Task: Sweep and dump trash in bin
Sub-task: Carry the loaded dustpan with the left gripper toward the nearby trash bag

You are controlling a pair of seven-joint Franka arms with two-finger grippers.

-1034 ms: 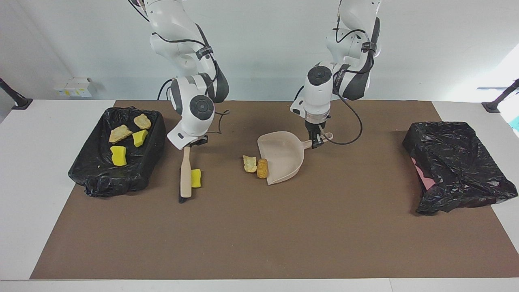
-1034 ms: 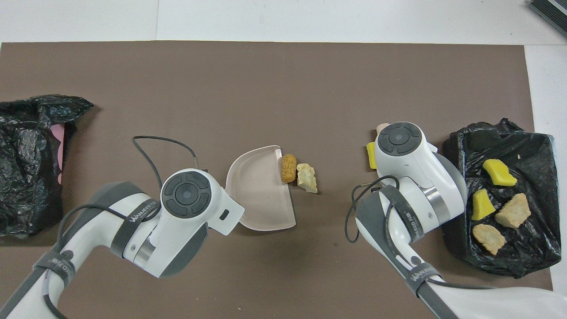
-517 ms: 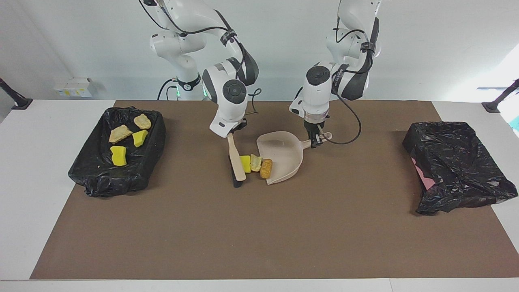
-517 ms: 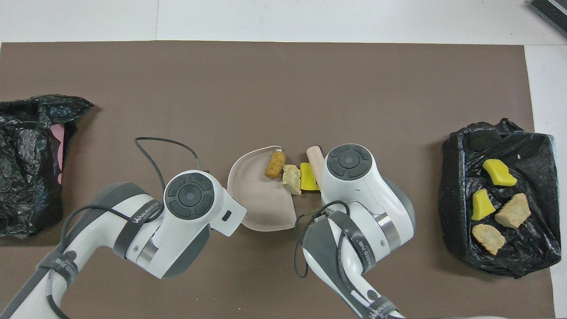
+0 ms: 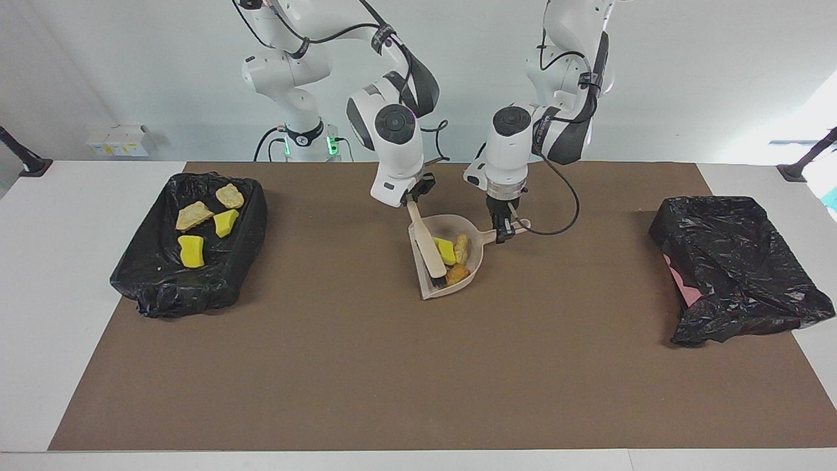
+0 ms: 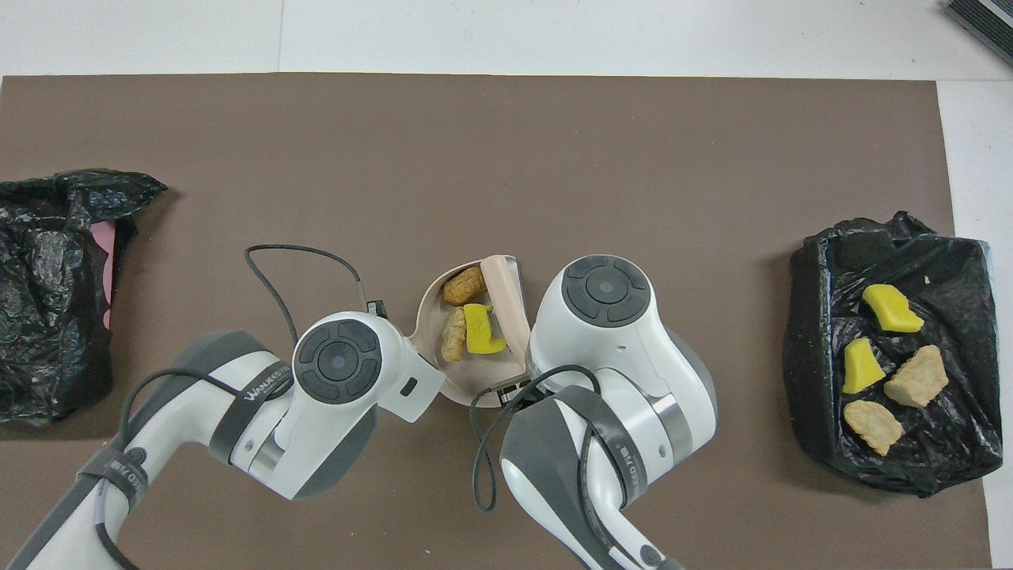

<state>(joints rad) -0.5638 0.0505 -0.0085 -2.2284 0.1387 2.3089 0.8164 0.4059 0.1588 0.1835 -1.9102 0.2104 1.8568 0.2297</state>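
Three pieces of trash lie in the beige dustpan: a yellow chunk, a pale beige lump and an orange-brown bit. My left gripper is shut on the dustpan's handle. My right gripper is shut on the beige brush, whose dark bristle end sits in the pan's mouth beside the trash. In the overhead view both wrists hide their grippers. The black-lined bin at the right arm's end holds several more pieces.
A second container wrapped in a black bag, with pink showing at its side, stands at the left arm's end. A brown mat covers the table. A black cable loops from the left wrist.
My right arm swept the brush toward the left arm's end, pushing the yellow chunk into the two other pieces and all three into the dustpan. The left gripper kept hold of the pan, which shifted slightly.
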